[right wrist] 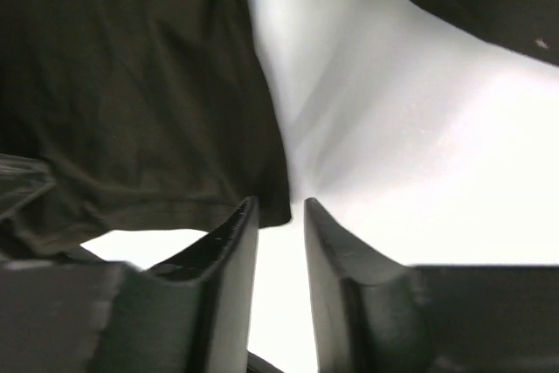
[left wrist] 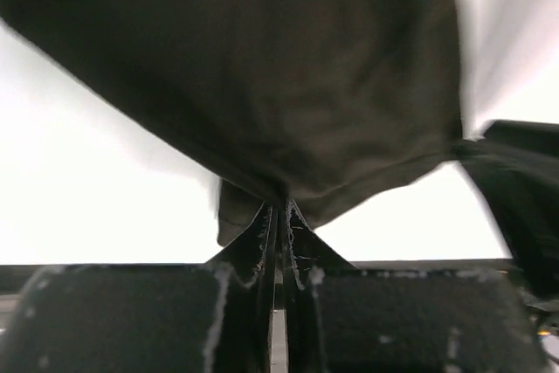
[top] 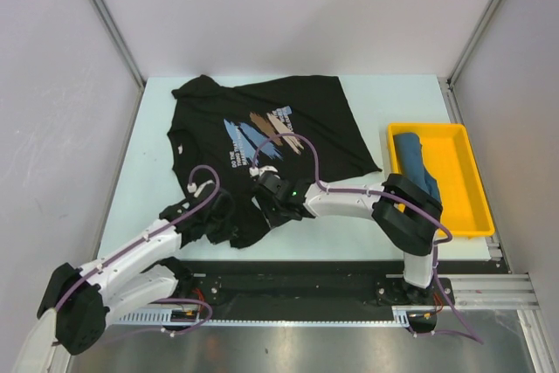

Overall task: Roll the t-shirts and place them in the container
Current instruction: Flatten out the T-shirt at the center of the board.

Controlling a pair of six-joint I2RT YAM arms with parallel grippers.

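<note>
Your black tee (top: 293, 124) lies spread over the middle of the desk (top: 397, 102), print up. Its near left part is bunched into folds where both arms reach it.

Your left hand (left wrist: 279, 212) is at that bunched edge. In its wrist view the fingers (left wrist: 262, 242) stand pressed together, and a fold of the black tee runs up from their tips. It looks pinched between them, though the picture is blurred there. The cloth around the tips is raised off the desk.

Your right hand (right wrist: 280, 209) sits just right of the left one, over the same near edge. Its fingers are apart, with bare desk showing through the gap. A hem corner of the black tee hangs just beside the left fingertip, and nothing is between them.

The teal tee (top: 416, 163) lies crumpled in the left half of the yellow tray (top: 467, 189), which stands at the right edge of the desk, well apart from both hands.
</note>
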